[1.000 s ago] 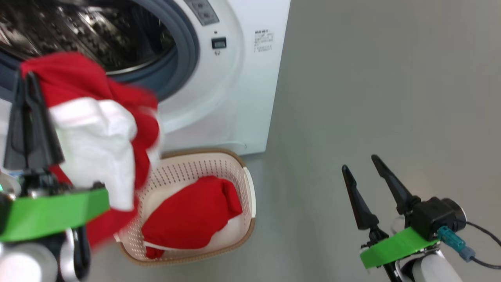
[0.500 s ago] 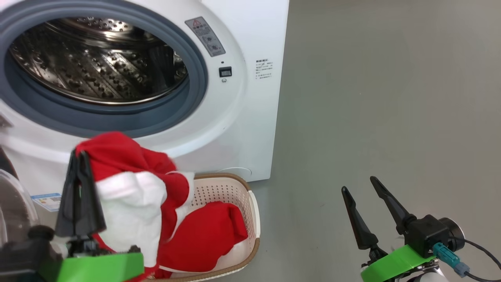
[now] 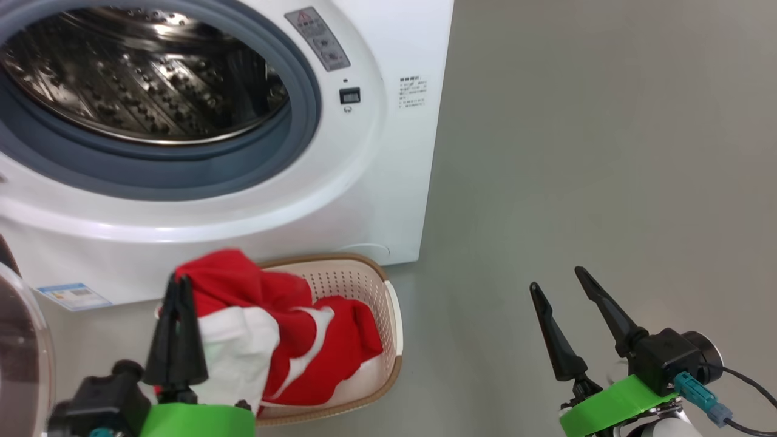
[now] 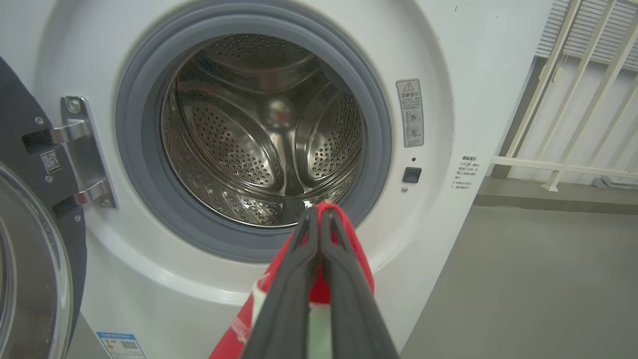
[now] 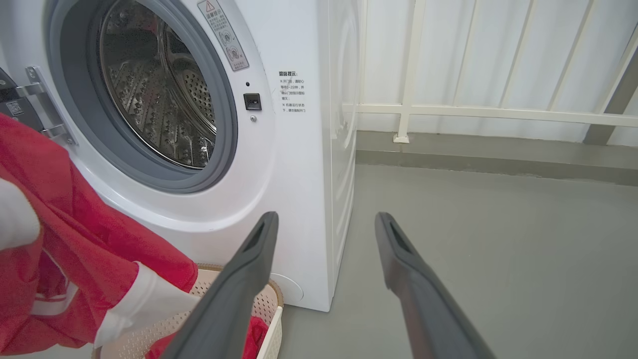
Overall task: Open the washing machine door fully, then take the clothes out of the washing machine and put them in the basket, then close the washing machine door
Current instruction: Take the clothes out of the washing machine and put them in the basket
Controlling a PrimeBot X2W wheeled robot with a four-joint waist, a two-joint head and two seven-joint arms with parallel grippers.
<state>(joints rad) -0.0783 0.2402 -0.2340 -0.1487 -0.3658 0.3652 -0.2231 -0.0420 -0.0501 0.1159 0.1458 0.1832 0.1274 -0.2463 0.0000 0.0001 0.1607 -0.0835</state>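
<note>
- left gripper, lower left of head view: fingers pressed together, pinching a red-and-white garment by its top fold.
- left wrist view agrees: the two dark fingers meet at the tips, with red cloth bunched between and behind them.
- garment hangs from the tips over the left half of the basket, bottom centre of head view. its lower end overlaps the cloth in there; can't tell if it's resting on it.
- second garment, red with a white edge, lies inside the basket on the right side.
- basket is on the floor, just in front of the washer, below the door opening.
- door is swung open at the left edge of left wrist view, on a steel hinge.
- drum and grey ring are at centre of that view, steel wall and paddles visible.
- right gripper, lower right of head view: fingers spread wide, over floor, well apart from the basket.
</note>
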